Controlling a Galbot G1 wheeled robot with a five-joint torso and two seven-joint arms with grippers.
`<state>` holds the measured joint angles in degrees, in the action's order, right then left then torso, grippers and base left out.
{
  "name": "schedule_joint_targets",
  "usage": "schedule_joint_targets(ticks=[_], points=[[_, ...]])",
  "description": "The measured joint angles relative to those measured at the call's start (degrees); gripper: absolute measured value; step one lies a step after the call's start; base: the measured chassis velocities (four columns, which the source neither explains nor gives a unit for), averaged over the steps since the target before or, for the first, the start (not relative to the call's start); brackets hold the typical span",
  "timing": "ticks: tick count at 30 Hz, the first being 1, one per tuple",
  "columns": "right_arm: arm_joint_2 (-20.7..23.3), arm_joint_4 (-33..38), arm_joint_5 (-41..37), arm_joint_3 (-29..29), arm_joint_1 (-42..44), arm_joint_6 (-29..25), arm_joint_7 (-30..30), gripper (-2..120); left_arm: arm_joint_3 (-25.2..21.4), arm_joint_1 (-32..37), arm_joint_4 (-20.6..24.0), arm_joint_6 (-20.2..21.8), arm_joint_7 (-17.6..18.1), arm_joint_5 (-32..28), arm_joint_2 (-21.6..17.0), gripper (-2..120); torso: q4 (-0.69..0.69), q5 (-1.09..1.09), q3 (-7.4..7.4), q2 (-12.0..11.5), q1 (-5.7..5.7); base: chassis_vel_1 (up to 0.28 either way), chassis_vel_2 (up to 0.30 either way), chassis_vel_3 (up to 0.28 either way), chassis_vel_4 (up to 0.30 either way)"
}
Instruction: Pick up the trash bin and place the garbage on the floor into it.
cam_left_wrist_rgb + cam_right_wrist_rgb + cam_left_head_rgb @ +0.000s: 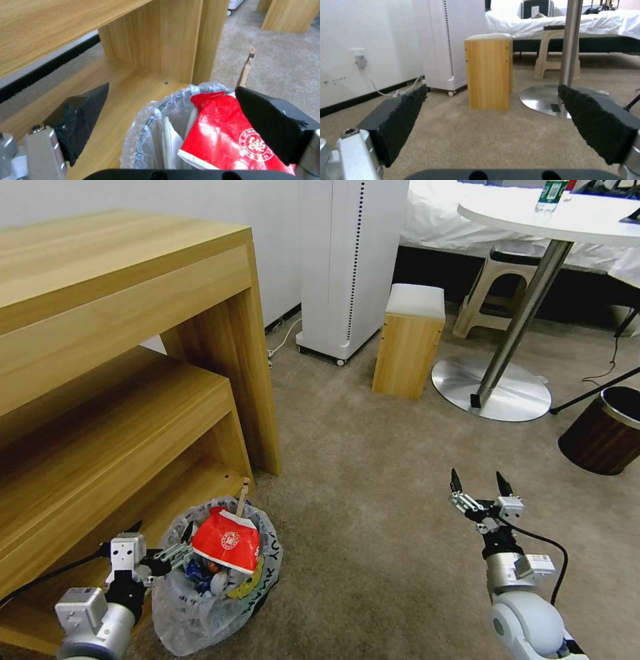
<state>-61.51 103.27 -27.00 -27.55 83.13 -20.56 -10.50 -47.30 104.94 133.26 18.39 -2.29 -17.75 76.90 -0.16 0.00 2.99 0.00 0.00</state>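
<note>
The trash bin (200, 607), lined with a crinkly clear bag, stands on the floor (373, 480) against the low wooden shelf. The garbage I can see is inside it: a red wrapper (227, 543) on top, a wooden stick (242, 497) poking upward, and blue and yellow scraps below. My left gripper (167, 540) is open and straddles the bin's near rim. In the left wrist view, one finger sits outside the bag (150, 120) and the other is over the red wrapper (216, 130). My right gripper (477, 483) hovers open and holds nothing above the carpet, well to the right of the bin.
A wooden desk with a low shelf (120, 380) stands at left, close to the bin. Farther back are a white appliance (350, 260), a wooden stool (408, 340) and a round table's metal base (493, 390). A dark brown bin (603, 430) stands at far right.
</note>
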Motion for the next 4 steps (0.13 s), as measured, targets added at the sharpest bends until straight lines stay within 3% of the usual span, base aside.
schedule_joint_targets(ticks=[4], points=[[0.0, 0.0, 0.0, 0.0, 0.0, 0.01, 0.0, 100, 0.0, 0.0, 0.0, 0.0, 0.0, 0.0, 0.0, 100, 0.0, 0.0, 0.0, 0.01, 0.0, 0.0, 0.0, 0.0, 0.0]])
